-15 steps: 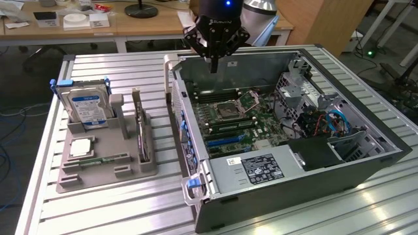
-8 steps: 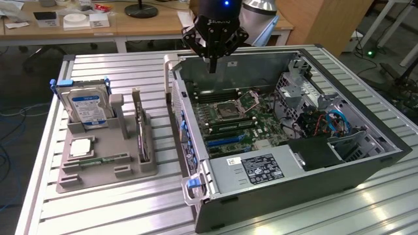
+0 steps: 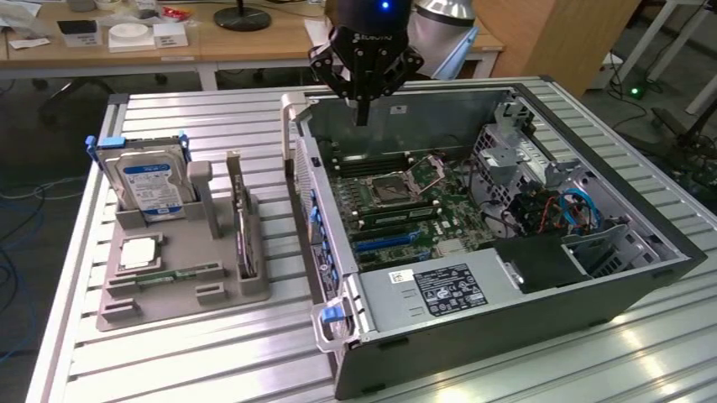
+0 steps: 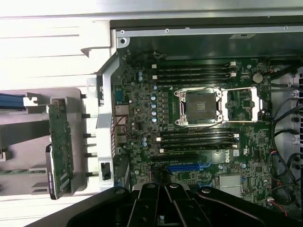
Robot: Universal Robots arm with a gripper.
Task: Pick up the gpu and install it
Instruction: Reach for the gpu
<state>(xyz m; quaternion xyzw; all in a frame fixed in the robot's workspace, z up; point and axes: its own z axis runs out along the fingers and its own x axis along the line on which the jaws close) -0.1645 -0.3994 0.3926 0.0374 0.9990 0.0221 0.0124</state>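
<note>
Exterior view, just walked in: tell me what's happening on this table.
A robot arm's gripper hangs shut above the open computer case, over the far part of its motherboard, holding nothing. The gpu it is meant to install stands on edge in the gray holder on the exterior view's left, beside the hard drive. It has not yet been picked up.

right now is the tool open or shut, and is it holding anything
Tool: closed, holding nothing, above the open computer case. The gpu stands in the grey holder, apart from the tool.
</note>
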